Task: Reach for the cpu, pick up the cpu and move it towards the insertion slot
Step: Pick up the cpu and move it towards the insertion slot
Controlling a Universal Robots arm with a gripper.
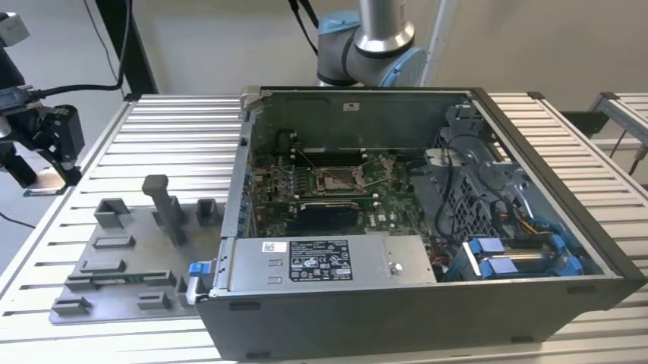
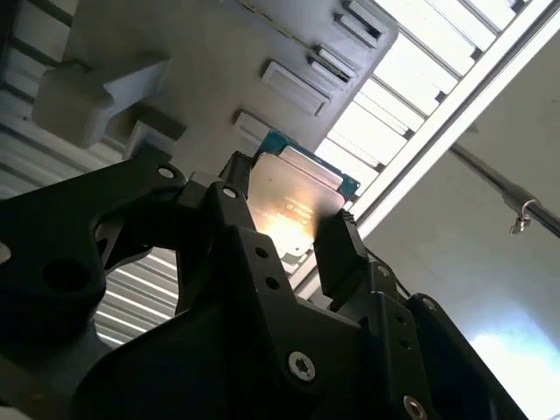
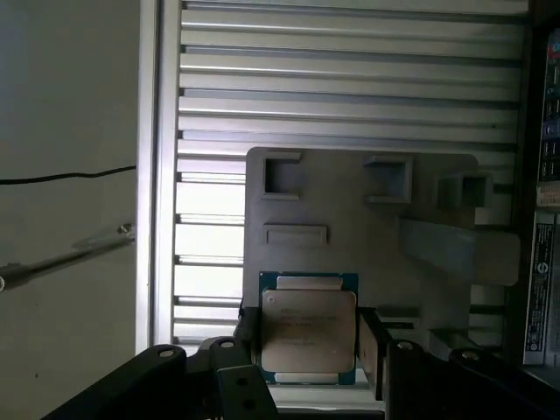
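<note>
The cpu point(image 3: 308, 328) is a pale silver square chip with a thin blue-green rim. It sits between the two black fingers of my gripper point(image 3: 306, 339), which is shut on it. In the second wrist view the cpu point(image 2: 293, 197) is held by the gripper point(image 2: 284, 210) above the grey fixture plate, close to the table's edge. In the exterior view my gripper point(image 1: 56, 144) is at the far left, by the table's corner. The insertion slot point(image 1: 335, 180), a silver-framed socket with a dark centre, lies on the motherboard inside the open computer case, well to the exterior view's right of the gripper.
The grey fixture plate point(image 1: 132, 258) with raised blocks and an upright post point(image 1: 162, 205) lies between gripper and case. The case's walls point(image 1: 405, 311) stand high around the motherboard. Cables and blue drive brackets point(image 1: 506, 258) fill its right side. The slatted table point(image 1: 172, 129) spreads around.
</note>
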